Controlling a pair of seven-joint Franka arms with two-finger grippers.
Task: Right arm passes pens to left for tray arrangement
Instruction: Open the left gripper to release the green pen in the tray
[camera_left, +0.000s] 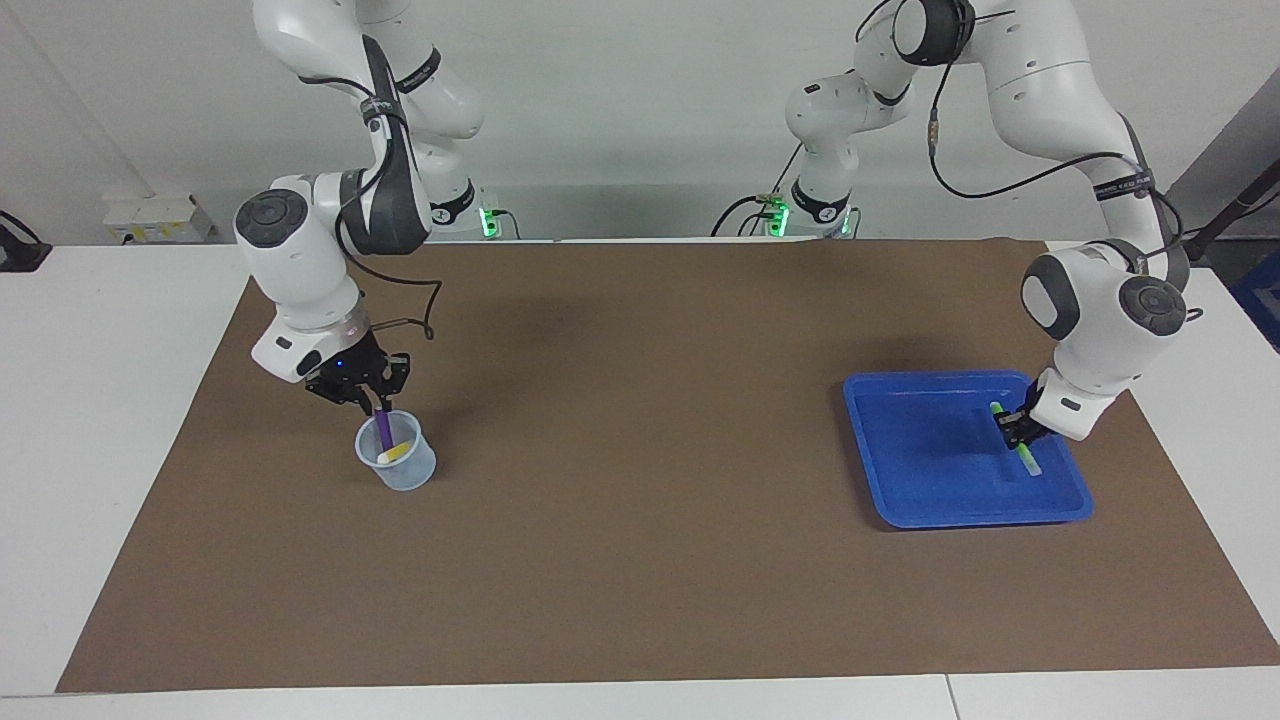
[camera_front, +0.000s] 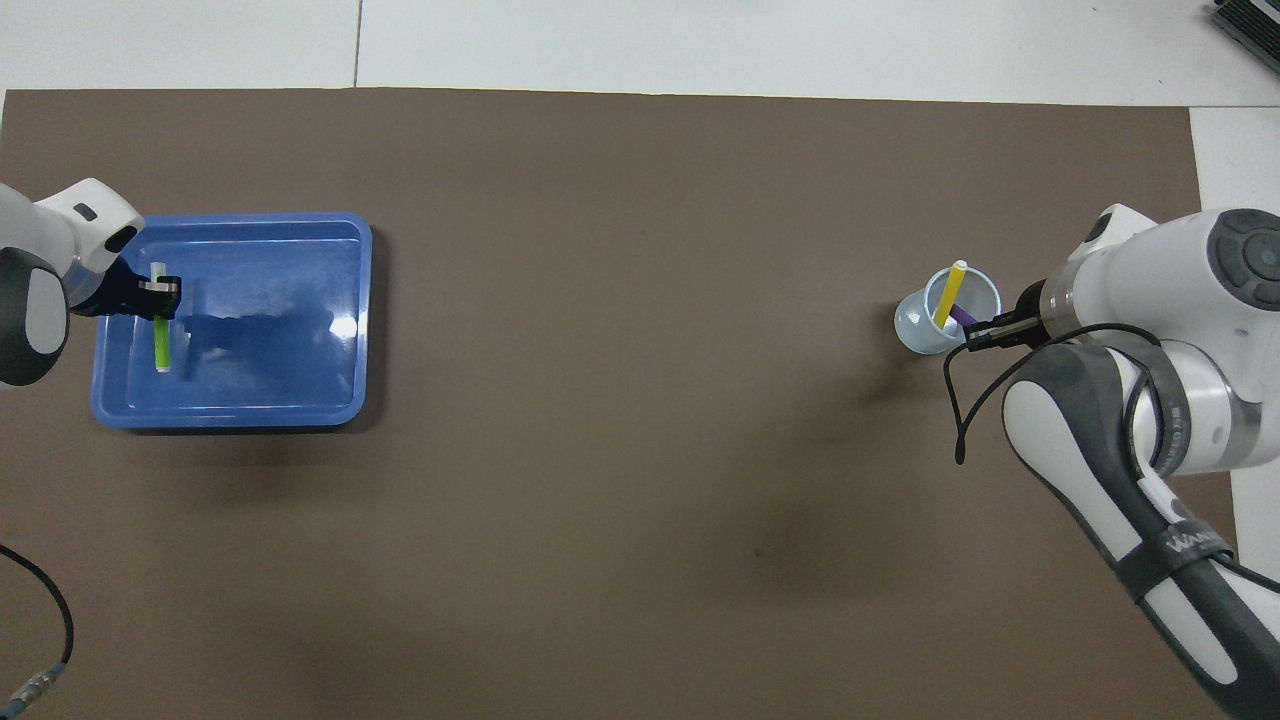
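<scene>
i see my left hand (camera_left: 1018, 432) gripping the green pen (camera_left: 1012, 438) low in the tray (camera_left: 905, 500), my right hand (camera_left: 372, 402) closing on the purple pen (camera_left: 384, 430) in the cup (camera_left: 408, 472).

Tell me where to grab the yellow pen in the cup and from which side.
Grip the yellow pen on its upper shaft, just under the pale tip, coming straight down from above. It leans on the rim of the cup, with its lower half walled in. The right gripper and purple pen crowd the side nearer the robots.
</scene>
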